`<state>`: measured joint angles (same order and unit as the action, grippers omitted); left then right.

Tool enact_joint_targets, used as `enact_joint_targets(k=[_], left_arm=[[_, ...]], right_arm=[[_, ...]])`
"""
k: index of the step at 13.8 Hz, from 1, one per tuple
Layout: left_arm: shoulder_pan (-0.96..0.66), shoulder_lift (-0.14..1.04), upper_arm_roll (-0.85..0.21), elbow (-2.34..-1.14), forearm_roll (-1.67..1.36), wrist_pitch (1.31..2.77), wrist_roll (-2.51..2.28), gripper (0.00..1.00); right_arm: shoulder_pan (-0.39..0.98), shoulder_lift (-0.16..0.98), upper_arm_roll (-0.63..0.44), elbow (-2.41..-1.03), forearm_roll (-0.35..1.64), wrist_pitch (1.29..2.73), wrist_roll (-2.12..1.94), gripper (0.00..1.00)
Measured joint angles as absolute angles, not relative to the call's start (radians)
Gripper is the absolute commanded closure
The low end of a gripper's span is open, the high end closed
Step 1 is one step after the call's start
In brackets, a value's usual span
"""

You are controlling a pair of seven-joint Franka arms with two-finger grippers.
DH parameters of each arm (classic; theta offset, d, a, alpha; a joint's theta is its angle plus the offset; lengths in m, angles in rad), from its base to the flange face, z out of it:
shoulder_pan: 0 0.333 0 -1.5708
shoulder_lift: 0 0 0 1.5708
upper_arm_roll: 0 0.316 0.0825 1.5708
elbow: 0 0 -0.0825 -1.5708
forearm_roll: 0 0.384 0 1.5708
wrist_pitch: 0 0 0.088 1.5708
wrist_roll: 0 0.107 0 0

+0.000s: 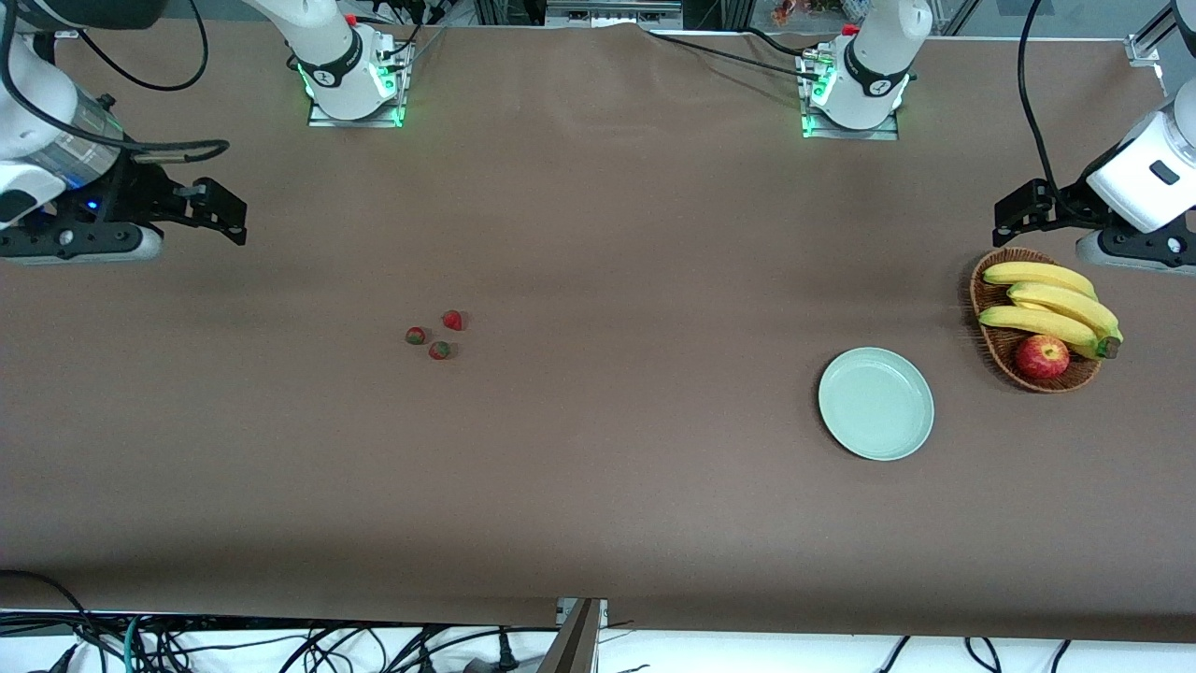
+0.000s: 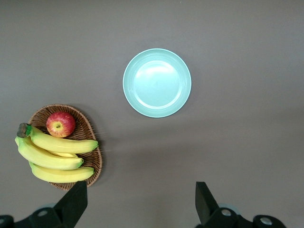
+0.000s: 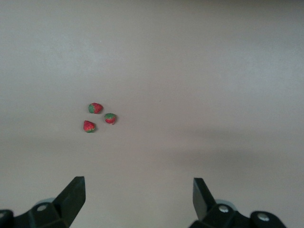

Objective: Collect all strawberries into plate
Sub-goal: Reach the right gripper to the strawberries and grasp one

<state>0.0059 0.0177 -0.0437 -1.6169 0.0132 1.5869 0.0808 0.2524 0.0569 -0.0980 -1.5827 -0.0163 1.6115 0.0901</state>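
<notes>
1. Plainly, nothing is gathered yet: the three strawberries (image 1: 436, 335) lie in a tight cluster on the brown counter (image 1: 598, 486), toward the right arm's end, well apart from the plate (image 1: 875, 403).
2. The mint-green plate sits bare toward the left arm's end, just beside a wicker basket (image 1: 992, 348) that holds bananas (image 1: 1051, 304) and an apple (image 1: 1042, 356).
3. The right gripper (image 1: 224, 210) hangs over the counter at its own end, jaws spread wide and empty — the berries show ahead of it in the right wrist view (image 3: 96, 117).
4. The left gripper (image 1: 1014, 210) hovers over the counter just by the basket, jaws likewise spread, holding nothing; this arm waits.
5. Judged by their look, the berries are tiny, light and likely to roll or squirt aside — a gentle pinch across the red body, not the leafy top, seems safest.
6. They lie so close that the jaws may nudge a neighbour; the outermost berry looks the easiest first pick.
</notes>
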Motion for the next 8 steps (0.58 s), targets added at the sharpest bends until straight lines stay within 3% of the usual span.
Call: enact_joint_targets(k=[6,8], left_arm=[[0.006,0.018,-0.044,-1.617,0.013,1.587,0.081,0.00],[0.006,0.018,-0.044,-1.617,0.013,1.587,0.081,0.00]], right_arm=[[0.262,0.160,-0.090,-1.606,0.037,1.613,0.085,0.00],[0.287,0.204,-0.084,-1.661,0.072,1.684,0.085,0.00]])
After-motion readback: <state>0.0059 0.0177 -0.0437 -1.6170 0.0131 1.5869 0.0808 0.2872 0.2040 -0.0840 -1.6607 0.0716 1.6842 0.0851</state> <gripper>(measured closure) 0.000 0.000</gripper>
